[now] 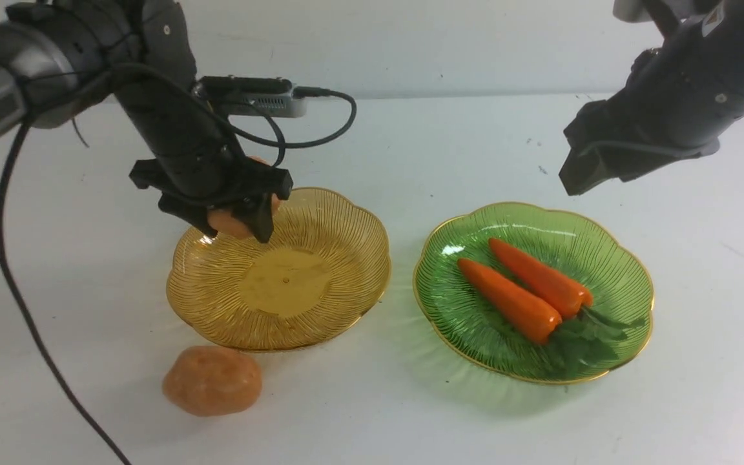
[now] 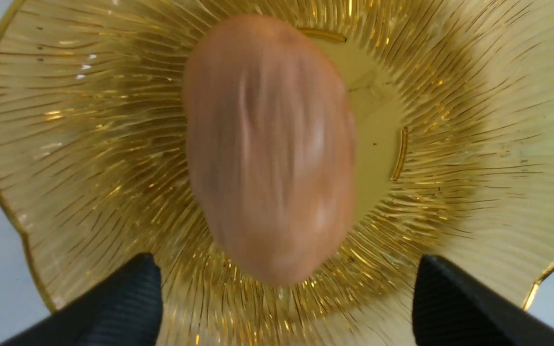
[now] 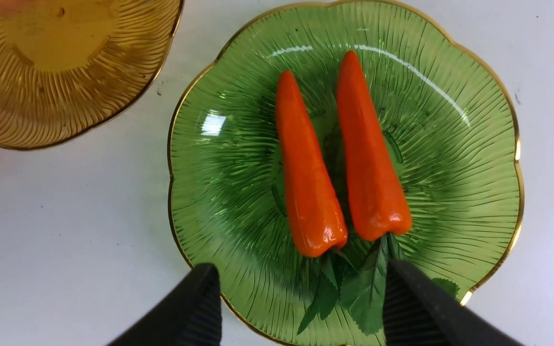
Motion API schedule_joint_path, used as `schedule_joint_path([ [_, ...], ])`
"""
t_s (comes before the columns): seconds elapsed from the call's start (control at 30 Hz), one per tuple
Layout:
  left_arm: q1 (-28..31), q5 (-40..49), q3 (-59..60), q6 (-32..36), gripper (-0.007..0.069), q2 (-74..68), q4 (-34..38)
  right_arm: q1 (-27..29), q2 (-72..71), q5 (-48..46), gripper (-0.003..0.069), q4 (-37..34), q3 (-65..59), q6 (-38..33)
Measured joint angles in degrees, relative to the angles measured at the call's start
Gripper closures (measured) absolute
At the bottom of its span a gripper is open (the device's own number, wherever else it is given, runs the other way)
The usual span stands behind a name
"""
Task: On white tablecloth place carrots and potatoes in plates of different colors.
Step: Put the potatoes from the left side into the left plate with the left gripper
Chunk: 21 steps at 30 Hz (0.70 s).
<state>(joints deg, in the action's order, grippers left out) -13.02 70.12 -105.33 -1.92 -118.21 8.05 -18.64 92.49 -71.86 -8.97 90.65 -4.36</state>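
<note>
My left gripper (image 1: pixel 233 223) hangs over the far left rim of the amber-yellow plate (image 1: pixel 346 303), open. A tan potato (image 1: pixel 227 224) shows between its fingers. In the left wrist view this potato (image 2: pixel 267 149) is blurred above the plate's ribbed floor (image 2: pixel 474 120), and both fingers (image 2: pixel 128 302) stand well clear of it. The other potato (image 1: pixel 212 380) lies on the white tablecloth (image 1: pixel 55 290) just in front of the amber plate. Two carrots (image 1: pixel 507 300) (image 1: pixel 540 278) lie side by side in the green plate (image 1: pixel 624 258). My right gripper (image 1: pixel 578 174) is raised behind that plate, open and empty.
The left arm's black cable (image 1: pixel 17 290) trails down across the cloth at the left. The two plates sit side by side with a narrow strip of cloth between them. A wall closes the far edge of the table.
</note>
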Motion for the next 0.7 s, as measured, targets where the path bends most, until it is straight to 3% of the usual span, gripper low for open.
schedule_joint_path([
  [0.17,0.00,0.14,-3.74,0.00,-0.0057,0.08,-0.11,0.00,0.00,0.00,0.0240,0.00,0.00,0.00],
  [0.23,0.00,0.09,-4.43,0.86,-0.0015,2.01,-0.04,0.00,0.00,0.00,0.0240,0.16,0.00,0.00],
  [0.3,0.00,-0.06,-1.43,3.36,0.0112,6.57,0.07,0.00,0.00,0.00,0.0240,0.16,0.00,-0.06],
  [0.43,0.00,0.05,15.52,11.87,0.0506,19.97,0.07,0.00,0.00,0.00,0.0240,0.22,0.00,-0.06],
  [0.47,0.00,0.36,20.23,15.28,0.0571,23.43,0.13,0.00,0.00,0.00,0.0240,0.17,0.00,-0.06],
  [0.57,-0.20,0.79,29.91,21.25,0.0603,26.82,0.71,0.00,0.00,0.00,0.0240,-0.11,0.00,-0.42],
  [0.7,-1.03,0.73,33.07,22.06,0.0534,26.12,0.66,0.05,0.00,0.00,0.0240,-0.24,0.00,-0.61],
])
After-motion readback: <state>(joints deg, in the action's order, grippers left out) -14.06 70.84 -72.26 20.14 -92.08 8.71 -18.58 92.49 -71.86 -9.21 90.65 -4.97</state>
